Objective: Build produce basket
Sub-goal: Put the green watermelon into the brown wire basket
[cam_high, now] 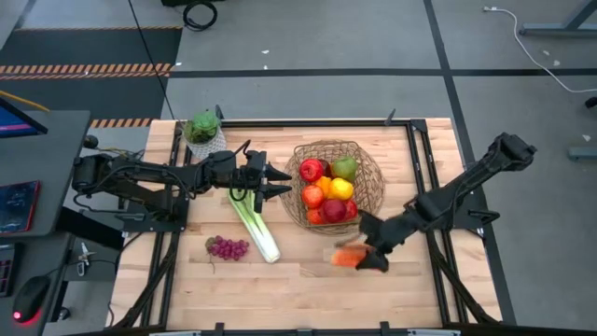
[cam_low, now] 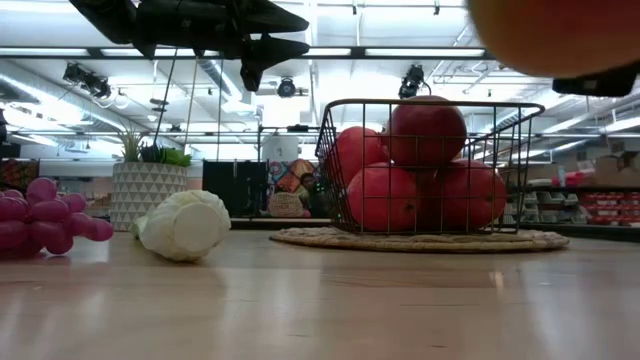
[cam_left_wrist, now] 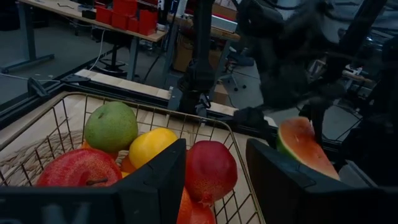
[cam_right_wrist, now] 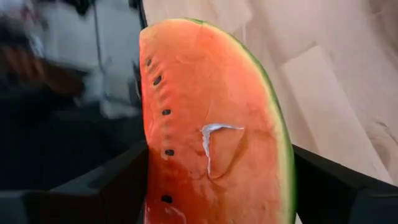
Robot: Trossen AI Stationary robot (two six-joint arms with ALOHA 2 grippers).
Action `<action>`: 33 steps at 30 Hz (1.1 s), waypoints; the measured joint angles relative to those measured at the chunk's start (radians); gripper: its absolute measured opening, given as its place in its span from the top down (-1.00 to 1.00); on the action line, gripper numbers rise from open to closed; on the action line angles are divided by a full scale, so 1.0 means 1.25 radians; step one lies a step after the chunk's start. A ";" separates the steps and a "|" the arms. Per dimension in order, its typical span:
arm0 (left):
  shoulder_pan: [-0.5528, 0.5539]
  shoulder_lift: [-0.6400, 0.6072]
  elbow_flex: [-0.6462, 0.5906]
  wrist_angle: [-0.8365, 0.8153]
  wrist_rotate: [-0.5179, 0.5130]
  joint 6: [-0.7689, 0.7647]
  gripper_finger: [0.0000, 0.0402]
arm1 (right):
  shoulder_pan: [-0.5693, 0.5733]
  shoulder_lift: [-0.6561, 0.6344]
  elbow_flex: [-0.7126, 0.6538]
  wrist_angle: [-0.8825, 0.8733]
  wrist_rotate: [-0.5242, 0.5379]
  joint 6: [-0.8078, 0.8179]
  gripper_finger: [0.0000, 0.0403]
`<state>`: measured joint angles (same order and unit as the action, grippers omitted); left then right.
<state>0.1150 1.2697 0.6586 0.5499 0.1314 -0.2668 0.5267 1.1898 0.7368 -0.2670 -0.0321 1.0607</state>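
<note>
The right gripper (cam_high: 359, 257) is clamped on the watermelon slice (cam_right_wrist: 211, 124), its two dark fingers pressing the slice's rind side and its opposite seeded edge, and it holds the slice over the wooden table (cam_high: 308, 289) just outside the basket's near right rim, toward the near edge. In the low view the slice hangs clear above the tabletop. The basket (cam_high: 370, 201), a squarish open wire one on a round woven mat, sits in the middle of the table a little toward the far edge, and it already carries a red apple (cam_high: 311, 170), a green pear (cam_high: 344, 167), a yellow lemon (cam_high: 341, 189), an orange (cam_high: 312, 196) and more red fruit along its near side. The left gripper (cam_high: 278, 181) hovers just beside the basket's left rim, raised off the table with its fingers parted and nothing between them; its wrist camera looks through that gap straight into the basket. Under the left arm the leek (cam_high: 254, 224) lies on the table, running from beside the gripper toward the near edge, white end nearest. The purple grapes (cam_high: 229, 247) lie just to the left of the leek's near end. A small potted plant (cam_high: 202, 128) stands at the table's far left corner.
</note>
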 joint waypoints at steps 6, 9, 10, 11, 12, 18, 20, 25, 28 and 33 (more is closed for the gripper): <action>0.000 0.000 0.000 0.000 0.000 0.000 0.14 | -0.064 -0.064 0.000 0.003 0.005 0.115 -0.66; 0.000 0.000 0.000 0.000 0.000 0.000 0.13 | -0.089 -0.085 0.001 0.004 0.008 0.120 -0.66; 0.000 0.000 0.000 0.000 0.000 0.000 0.14 | -0.098 -0.090 0.001 0.004 0.008 0.121 -0.66; 0.000 0.000 0.000 0.000 0.000 0.000 0.14 | -0.106 -0.097 0.001 0.006 0.008 0.121 -0.66; 0.000 0.000 0.000 0.000 0.000 0.000 0.14 | -0.115 -0.105 0.001 0.008 0.008 0.119 -0.66; 0.000 0.000 0.000 0.000 0.000 0.000 0.13 | -0.155 -0.154 0.001 0.044 -0.010 0.085 -0.66; 0.000 0.000 0.000 0.000 0.000 0.000 0.14 | -0.163 -0.170 0.002 0.050 -0.010 0.072 -0.66; 0.000 0.000 0.000 -0.002 0.000 0.000 0.14 | -0.182 -0.190 0.002 0.052 -0.009 0.066 -0.66; 0.000 0.000 0.000 -0.002 0.000 0.000 0.13 | -0.193 -0.190 0.002 0.049 -0.008 0.059 -0.66; 0.000 0.000 0.000 -0.003 0.000 0.000 0.13 | -0.211 -0.188 0.002 0.052 -0.009 0.027 -0.66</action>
<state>0.1150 1.2697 0.6586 0.5457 0.1314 -0.2668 0.2633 0.9543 0.7387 -0.2024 -0.0428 1.0940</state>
